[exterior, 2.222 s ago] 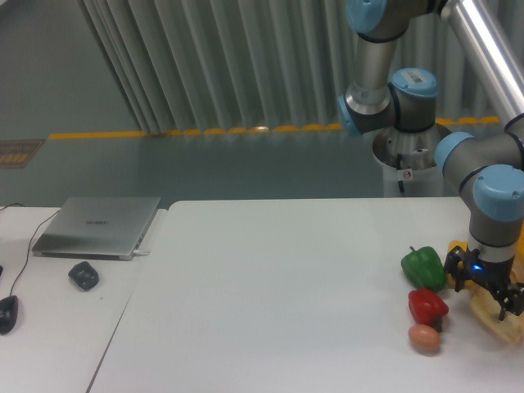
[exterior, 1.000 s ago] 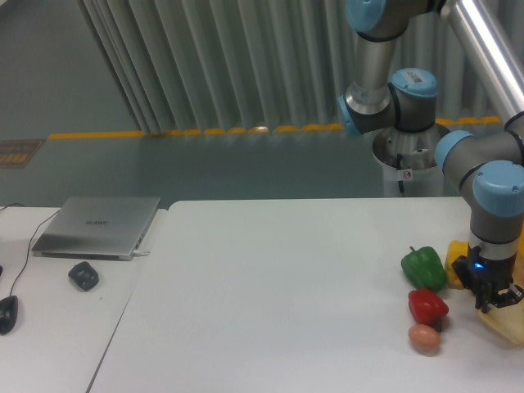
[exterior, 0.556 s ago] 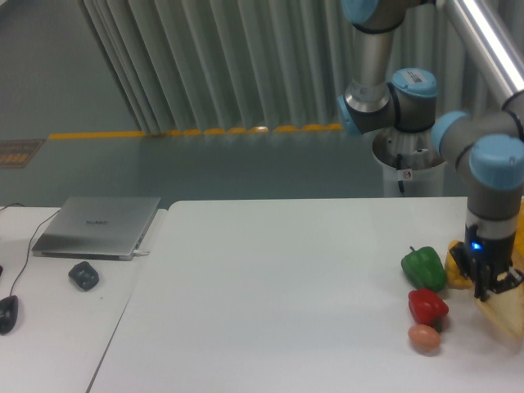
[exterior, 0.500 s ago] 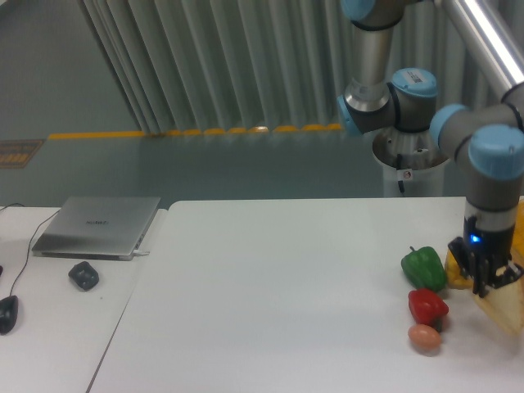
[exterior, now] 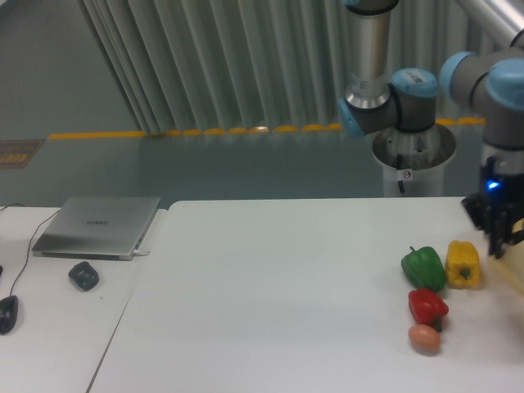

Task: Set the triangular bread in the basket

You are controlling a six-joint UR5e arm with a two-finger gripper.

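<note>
- Jaws closed on the triangular bread, gripping its upper corner; gripper sits at far right frame edge, up off the table, blue light lit on its body.
- Bread: only a pale tan sliver shows, hanging below the fingers, rest cut off by frame edge. Lifted clear of the tabletop as far as can be seen.
- Landmark = yellow bell pepper: bread + gripper are just right of it and higher, not touching.
- Green bell pepper just left of the yellow one, nearly touching.
- Red bell pepper in front of and a bit left of the yellow one, right below the green.
- Brown egg further fwd still, just in front of the red pepper, touching or nearly so — can't tell.
- Basket: can't make it out in this view.
- Well left of the yellow pepper, on a separate side desk: closed grey laptop, w/ a dark mouse just in front of it, cable running off left.
- Robot base pedestal stands behind the table, back-left of the yellow pepper.
</note>
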